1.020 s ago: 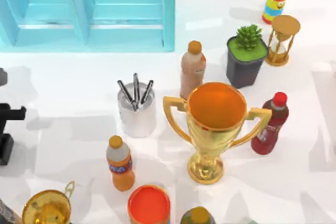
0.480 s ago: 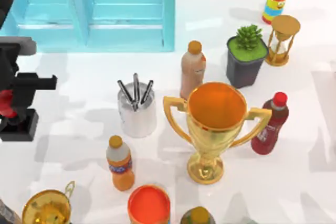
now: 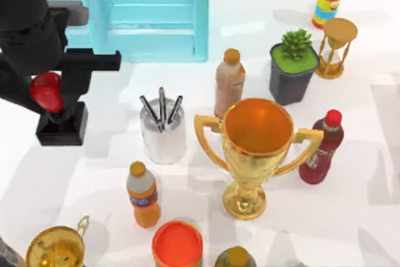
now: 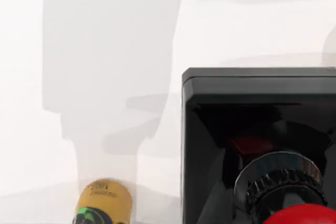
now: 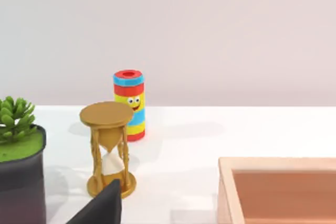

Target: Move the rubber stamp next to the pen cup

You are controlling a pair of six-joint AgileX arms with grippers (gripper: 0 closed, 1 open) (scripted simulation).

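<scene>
The rubber stamp [image 3: 60, 126], a black square base under a glossy red ball knob [image 3: 47, 90], hangs over the table's left side. My left gripper [image 3: 49, 92] is shut on it at the knob. The left wrist view looks down past the knob [image 4: 302, 216] onto the black base [image 4: 257, 124]. The pen cup [image 3: 163, 134], a shiny silver cylinder holding three pens, stands to the stamp's right with a clear gap between them. A dark part of my right gripper [image 5: 102, 208] shows in the right wrist view, near the hourglass [image 5: 109, 150].
A blue cabinet [image 3: 144, 10] fills the back left. Near the cup stand an orange bottle [image 3: 142, 195], a brown bottle [image 3: 229, 82] and a big gold trophy [image 3: 256, 148]. Farther right are a red bottle [image 3: 322, 148] and a potted plant [image 3: 292, 67]. An orange-red cylinder [image 3: 177, 245] is at the front.
My left arm has come in from the left edge, carrying the stamp to the right and toward the back, closer to the pen cup. Nothing else has moved.
</scene>
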